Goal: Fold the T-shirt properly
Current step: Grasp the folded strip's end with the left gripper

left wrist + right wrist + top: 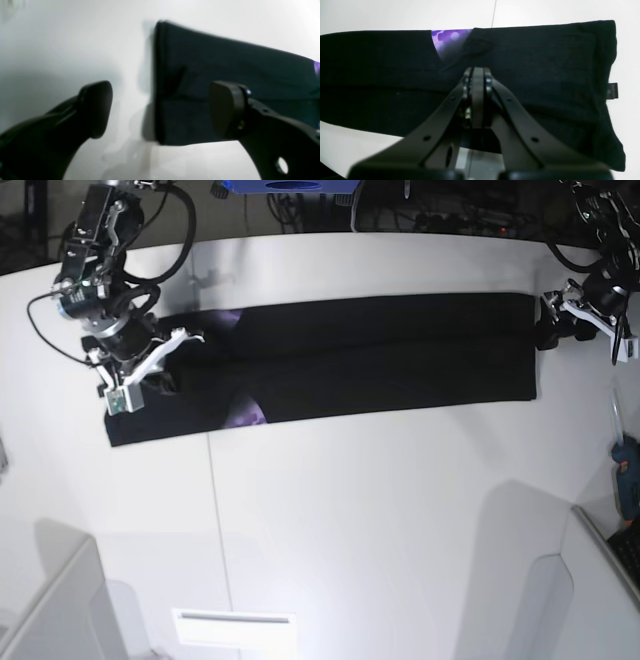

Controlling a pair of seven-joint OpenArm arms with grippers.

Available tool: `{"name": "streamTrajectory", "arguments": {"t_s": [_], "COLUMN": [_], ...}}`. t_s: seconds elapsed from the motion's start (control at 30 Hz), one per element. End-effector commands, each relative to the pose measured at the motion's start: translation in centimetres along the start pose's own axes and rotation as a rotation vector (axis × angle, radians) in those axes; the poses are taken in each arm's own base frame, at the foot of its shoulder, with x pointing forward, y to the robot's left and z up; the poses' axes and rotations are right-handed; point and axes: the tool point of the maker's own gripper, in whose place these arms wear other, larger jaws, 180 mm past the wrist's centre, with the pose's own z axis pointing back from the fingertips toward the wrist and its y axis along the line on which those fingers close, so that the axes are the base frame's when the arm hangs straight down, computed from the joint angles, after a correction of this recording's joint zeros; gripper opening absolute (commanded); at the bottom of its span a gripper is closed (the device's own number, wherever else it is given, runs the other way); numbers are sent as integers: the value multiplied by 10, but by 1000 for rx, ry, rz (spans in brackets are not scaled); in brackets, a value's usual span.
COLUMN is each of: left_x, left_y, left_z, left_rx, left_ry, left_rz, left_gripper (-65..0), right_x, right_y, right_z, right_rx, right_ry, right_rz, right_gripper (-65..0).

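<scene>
The black T-shirt [380,355] lies on the white table [380,520] as a long flat strip running left to right. Purple print [447,40] peeks out at a fold near its left part, and a small tag [612,90] sticks out from one end. My right gripper [477,72] is shut and held up above the cloth near the shirt's left end [185,340]; no cloth shows between the pads. My left gripper [162,110] is open at the shirt's right end [225,62], one finger over the cloth and one over bare table.
A blue tool [625,470] lies at the table's right edge. A blue object [290,185] and cables sit beyond the far edge. A thin seam [215,520] crosses the tabletop. Grey panels stand at the lower left [50,600] and lower right [560,580].
</scene>
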Motion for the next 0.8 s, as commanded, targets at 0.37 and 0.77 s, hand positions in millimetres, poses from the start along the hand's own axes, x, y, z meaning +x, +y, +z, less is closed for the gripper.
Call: {"name": "streamTrajectory", "arguments": {"t_s": [0.37,0.77], "left_x": [-19,-39], "left_y": [-17,-25], "left_z": [-47,-64], "left_rx": [-66,-101], "left_ry": [109,131], "left_rz": [-6,16], "left_gripper": [-86,-650], "right_x": [12,7], "right_y": [1,1], "right_z": [3,4], "right_rx": [3,3], "right_ry": [-43,-33], "right_rz": [11,8], "right_gripper": [-650,-650]}}
